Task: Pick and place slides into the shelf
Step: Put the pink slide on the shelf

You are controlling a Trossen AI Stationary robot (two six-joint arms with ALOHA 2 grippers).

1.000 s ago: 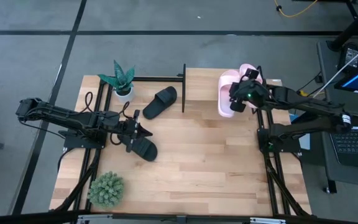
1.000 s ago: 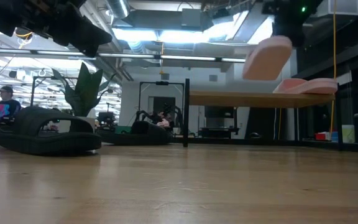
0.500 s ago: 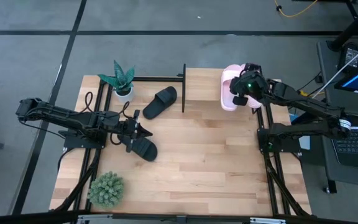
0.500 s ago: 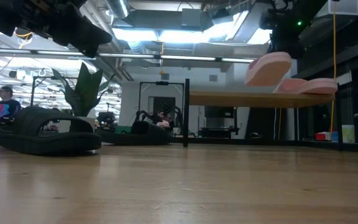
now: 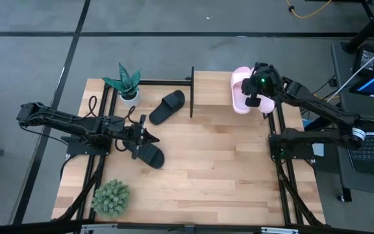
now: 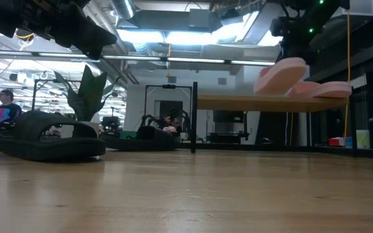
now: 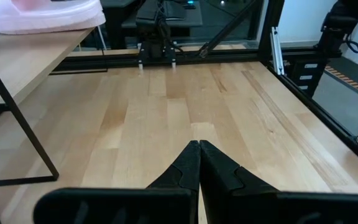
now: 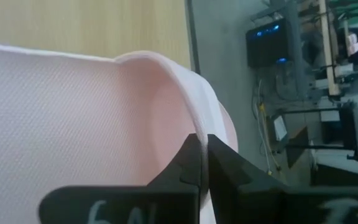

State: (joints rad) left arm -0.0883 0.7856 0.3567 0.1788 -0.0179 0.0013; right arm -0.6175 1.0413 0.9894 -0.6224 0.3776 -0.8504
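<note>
My right gripper [image 5: 254, 95] is shut on a pale pink slide [image 5: 241, 91] over the right end of the light-wood shelf [image 5: 213, 88]. In the low view this slide [image 6: 281, 74] is tilted just above the shelf board [image 6: 251, 102]. The second pink slide [image 6: 326, 88] lies sole down on the shelf beside it. One black slide [image 5: 149, 155] lies on the table at the left, and the other [image 5: 167, 106] lies by the shelf's black post. My left gripper [image 5: 149, 138] is shut and empty, above the near black slide. My right gripper pinches a thin raised edge of the pink slide [image 8: 191, 118] between its two fingers. The fingers come from above, slanting down. The slide is tilted, one end higher than the other. Whether its low end [image 6: 263, 89] touches the shelf, I cannot tell.
A leafy potted plant [image 5: 127, 83] stands at the table's far left corner, and a round bushy one [image 5: 112, 197] at the near left. Black frame rails run along both table sides. A laptop [image 5: 372, 153] sits off the table's right edge.
My right gripper has carried the pink slide toward the table's far edge, from overhanging the shelf's near edge to over the board beside the other pink slide. The slide has come lower and tipped flatter.
</note>
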